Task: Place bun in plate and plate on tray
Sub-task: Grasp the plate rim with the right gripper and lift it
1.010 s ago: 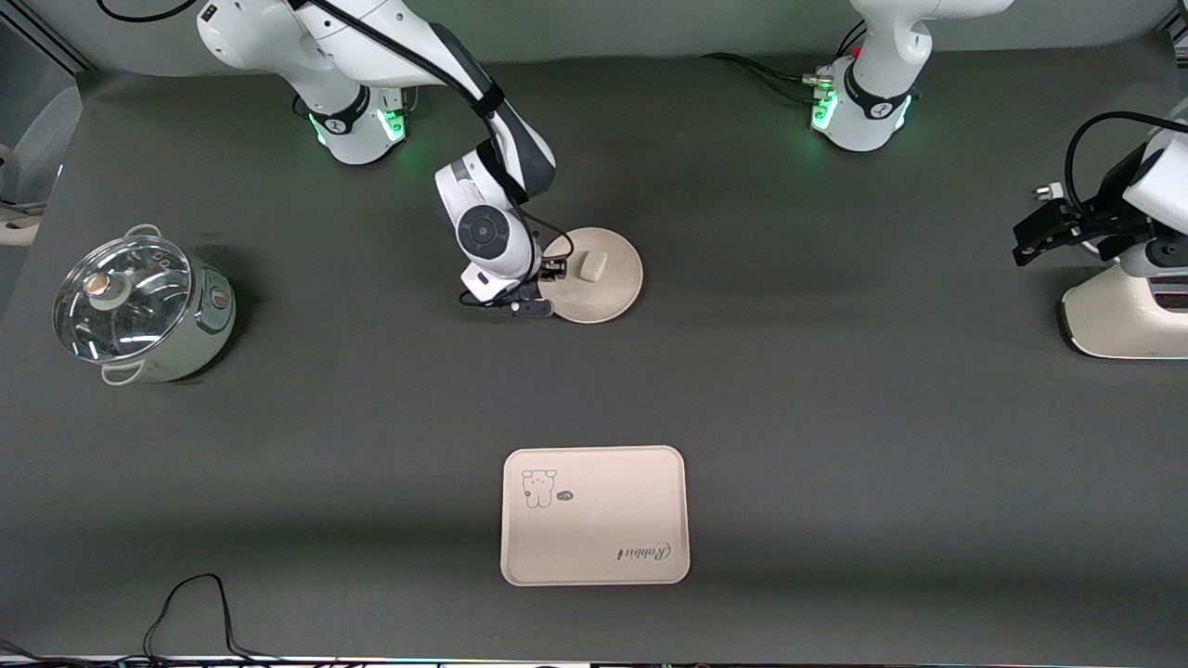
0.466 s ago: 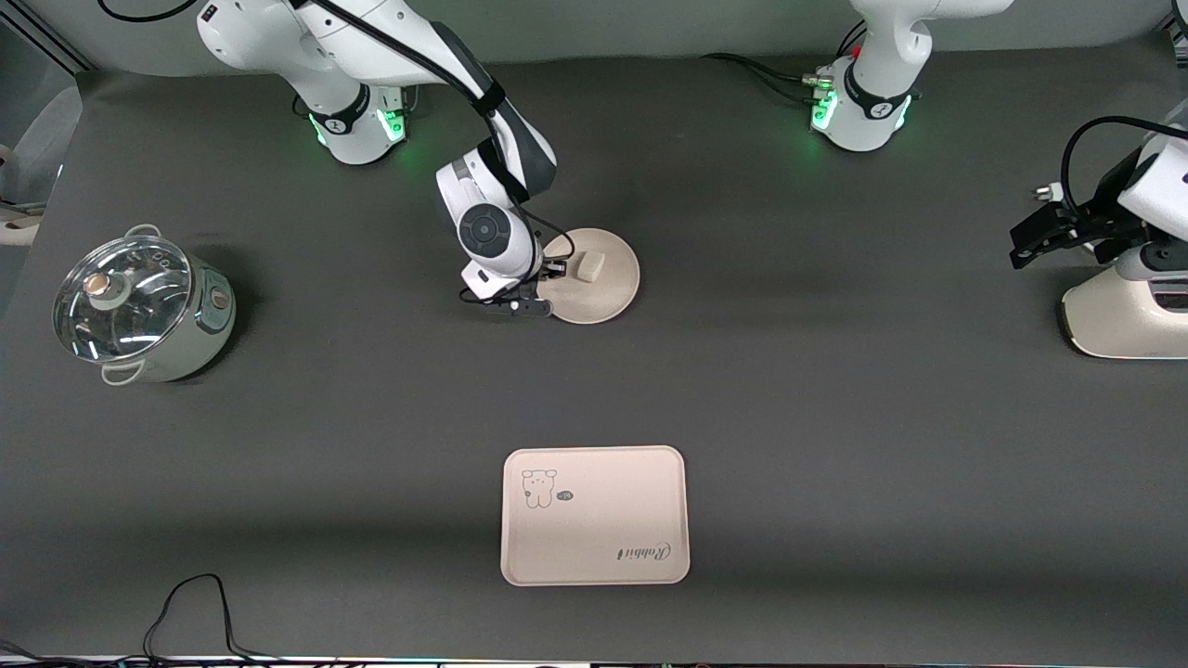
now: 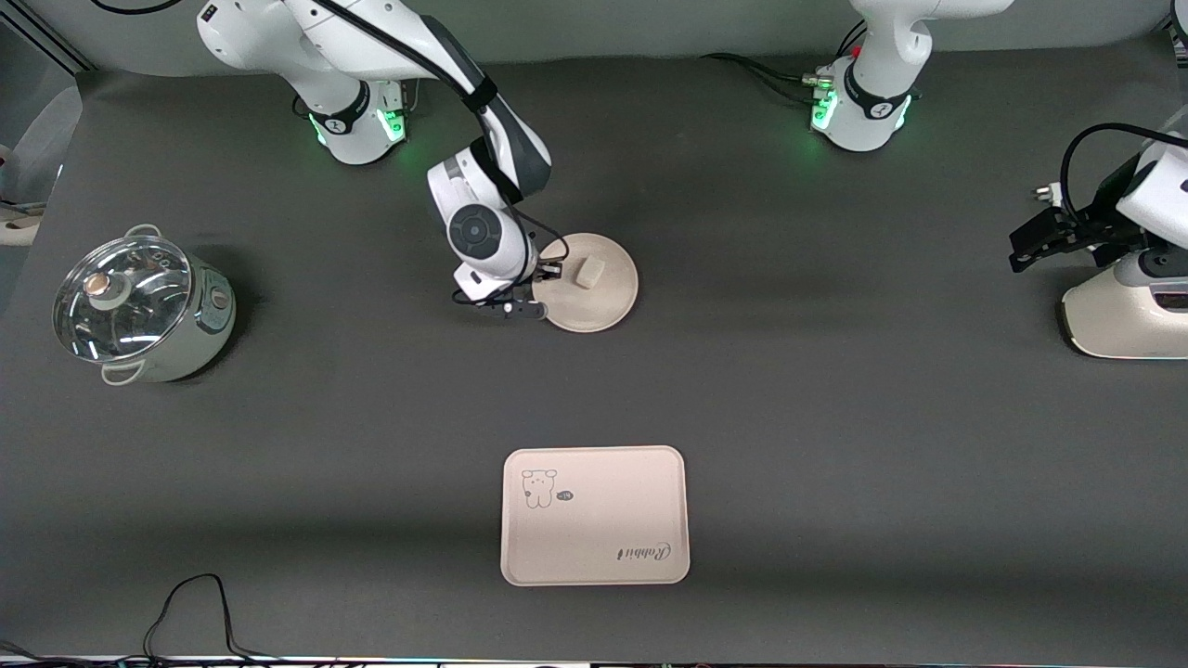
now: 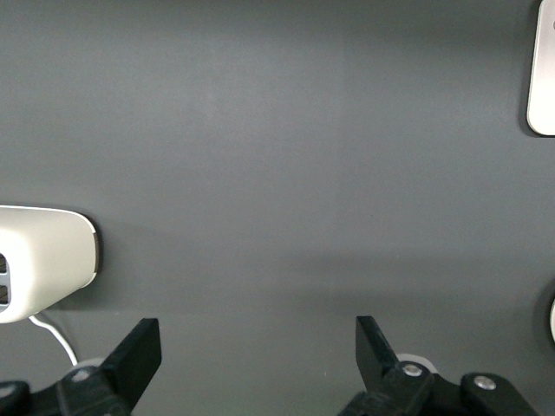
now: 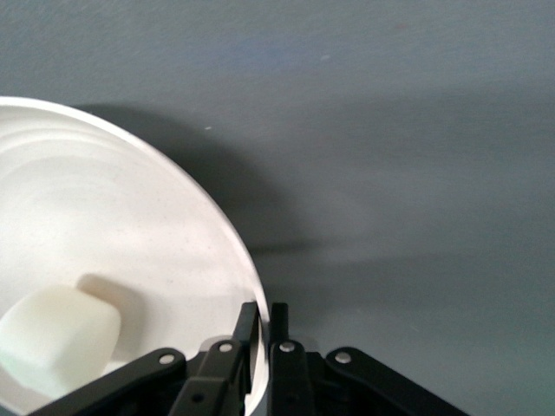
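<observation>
So the right arm reaches down from its base and bends at the elbow, with its wrist tipped low toward the table. The right gripper (image 3: 540, 289) sits at the edge of the plate (image 3: 603, 297), on the side toward the right arm's end of the table, and its fingers (image 5: 247, 334) are pinched onto the rim, one inside the plate and one outside, with barely any gap between them.

The plate is plain, round and cream-beige with a shallow raised rim. From the wrist camera there's a dark shadow under its edge, so it looks tilted or a bit off the table, though I can't say for sure. The bun (image 3: 588, 272) is in the plate, a small off-white pillowy lump sitting near the middle.

The tray (image 3: 595, 516) lies flat, well apart from the plate and nearer the front camera, with its little animal drawing and "Rabbit" script showing.

The left arm waits at its own end of the table, with the left gripper (image 4: 258, 347) spread wide over bare tabletop.
</observation>
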Tool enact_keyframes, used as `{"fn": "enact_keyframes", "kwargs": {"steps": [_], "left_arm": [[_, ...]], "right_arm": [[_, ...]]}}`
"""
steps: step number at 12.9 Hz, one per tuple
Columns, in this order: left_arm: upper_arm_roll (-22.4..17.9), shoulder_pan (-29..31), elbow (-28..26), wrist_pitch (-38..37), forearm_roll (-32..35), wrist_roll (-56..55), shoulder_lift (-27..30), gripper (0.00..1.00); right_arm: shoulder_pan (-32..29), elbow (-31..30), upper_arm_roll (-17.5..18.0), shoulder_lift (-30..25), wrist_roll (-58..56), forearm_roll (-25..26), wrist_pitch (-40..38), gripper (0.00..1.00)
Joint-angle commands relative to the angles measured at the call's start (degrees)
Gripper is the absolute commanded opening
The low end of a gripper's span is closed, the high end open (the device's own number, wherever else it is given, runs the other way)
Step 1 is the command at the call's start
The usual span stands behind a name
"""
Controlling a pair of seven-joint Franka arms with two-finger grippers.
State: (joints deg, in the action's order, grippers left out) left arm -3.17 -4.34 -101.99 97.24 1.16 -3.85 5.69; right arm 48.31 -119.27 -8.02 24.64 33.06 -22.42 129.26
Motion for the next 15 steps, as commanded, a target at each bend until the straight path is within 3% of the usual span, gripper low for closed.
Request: {"fn": "enact_keyframes", "kwargs": {"steps": [1, 5, 8, 15], "left_arm": [[-0.52, -0.76, 1.01, -0.47, -0.28, 0.78, -0.24, 1.00], [-0.52, -0.85, 1.27, -0.47, -0.10, 0.87, -0.50, 1.00], [-0.52, -0.85, 1.36, -0.04, 0.34, 0.87, -1.20, 1.00], [-0.43, -1.03, 2.15, -0.30, 0.34, 0.95, -1.21, 1.00]], "right_arm": [[-0.32, 5.61, -2.78, -0.47, -0.01, -0.96, -8.66, 0.00], [-1.37, 9.22, -4.02, -0.56, -0.27, -0.88, -9.55, 0.00], [-3.13, 13.70, -4.37, -0.47, -0.36, -0.70, -14.98, 0.00], [-10.42, 24.93, -4.28, 2.24, -4.13, -1.31, -16.32, 0.00]]}}
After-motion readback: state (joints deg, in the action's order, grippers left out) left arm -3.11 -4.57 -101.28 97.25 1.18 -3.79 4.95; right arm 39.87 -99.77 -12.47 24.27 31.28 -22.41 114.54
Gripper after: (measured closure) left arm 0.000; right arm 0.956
